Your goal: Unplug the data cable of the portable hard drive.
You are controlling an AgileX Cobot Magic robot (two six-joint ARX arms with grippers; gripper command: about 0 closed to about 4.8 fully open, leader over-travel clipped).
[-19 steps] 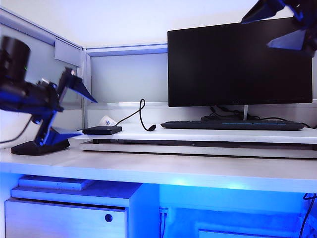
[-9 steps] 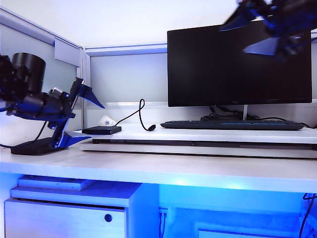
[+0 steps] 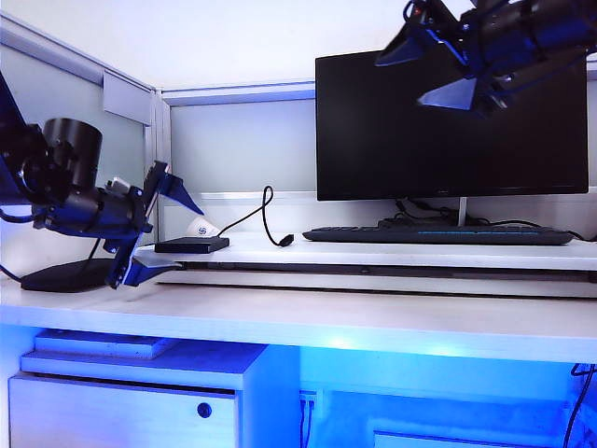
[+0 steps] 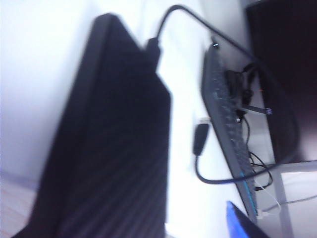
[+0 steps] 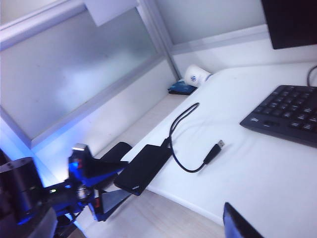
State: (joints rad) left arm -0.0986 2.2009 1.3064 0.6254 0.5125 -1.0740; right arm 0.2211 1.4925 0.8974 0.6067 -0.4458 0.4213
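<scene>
The left gripper [image 3: 159, 229] stands wide open, one finger [image 3: 177, 191] raised above and the other [image 3: 145, 268] low, with the near end of the portable hard drive [image 3: 192, 245] between its jaws at the left edge of the white riser shelf [image 3: 392, 257]; the right wrist view shows the same gripper [image 5: 101, 183] with its fingers spread at the drive's [image 5: 143, 168] end, though whether they touch it I cannot tell; the right gripper [image 3: 438, 65] is also wide open and empty, held high in front of the upper part of the monitor [image 3: 452, 117], well apart from the drive.

The drive lies flat on the shelf; in the left wrist view it [image 4: 109, 148] fills much of the picture, blurred; the data cable [image 4: 218, 44] is still plugged into its far end, arcs up and curls back down; its free USB plug [image 4: 200, 139] lies on the shelf between the drive and the keyboard [image 4: 230, 134]; from the right wrist camera the cable [image 5: 176, 129] loops beside the drive and its plug [image 5: 214, 150] rests short of the keyboard [image 5: 290, 116].

A white cup [image 5: 198, 76] lies on its side near the partition wall [image 5: 74, 69]; a soft black pouch [image 3: 61, 275] sits on the desk [image 3: 373, 322] under the left arm.
</scene>
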